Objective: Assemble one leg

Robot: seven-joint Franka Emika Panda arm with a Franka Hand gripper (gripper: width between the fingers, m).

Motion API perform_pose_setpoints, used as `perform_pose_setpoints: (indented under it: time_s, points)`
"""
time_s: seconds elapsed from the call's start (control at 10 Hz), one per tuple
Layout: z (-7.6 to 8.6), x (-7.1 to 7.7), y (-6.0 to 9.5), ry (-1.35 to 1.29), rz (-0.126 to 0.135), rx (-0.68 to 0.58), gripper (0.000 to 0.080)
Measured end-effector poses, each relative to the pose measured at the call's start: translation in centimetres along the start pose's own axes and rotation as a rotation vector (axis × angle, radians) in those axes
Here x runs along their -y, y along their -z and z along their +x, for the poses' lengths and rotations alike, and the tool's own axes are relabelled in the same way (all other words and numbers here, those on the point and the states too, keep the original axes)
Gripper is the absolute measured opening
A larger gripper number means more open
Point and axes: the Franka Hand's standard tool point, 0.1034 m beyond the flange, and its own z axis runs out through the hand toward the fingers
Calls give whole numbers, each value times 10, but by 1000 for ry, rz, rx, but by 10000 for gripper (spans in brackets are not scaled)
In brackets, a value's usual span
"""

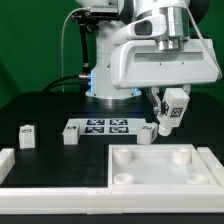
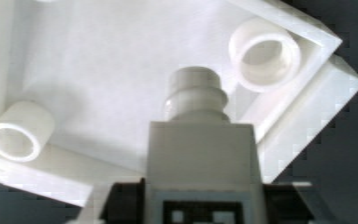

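Note:
My gripper (image 1: pixel 171 113) is shut on a leg (image 1: pixel 174 106), a small white block with a black-and-white tag, and holds it tilted in the air above the far right corner of the large white tray-like piece (image 1: pixel 196 172). In the wrist view the leg (image 2: pixel 201 140) fills the middle, its stepped round peg (image 2: pixel 194 84) pointing over the tray-like piece (image 2: pixel 105 70), between two round recesses (image 2: pixel 265 55) (image 2: pixel 19 140). The gripper (image 2: pixel 202 200) clamps the leg's tagged end between dark fingers (image 2: pixel 133 196).
Three more legs lie on the black table: two at the exterior view's left (image 1: pixel 27 136) (image 1: pixel 71 135), one (image 1: pixel 148 131) near the tray-like piece's far edge. The marker board (image 1: pixel 100 126) lies behind them. A white wall (image 1: pixel 40 196) runs along the front and left.

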Motion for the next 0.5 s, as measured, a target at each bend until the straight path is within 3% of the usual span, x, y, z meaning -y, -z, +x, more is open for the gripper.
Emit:
perform_pose_setpoints:
  time_s: [0.2,0.3,0.4,0.5]
  points:
    - [2,1,0,5,4,8,290]
    - [17,3,-3,24,14,19,290]
    - [41,2,-14,55,21,-6,290]
    - [53,-1,-22,74,24,-18,290]
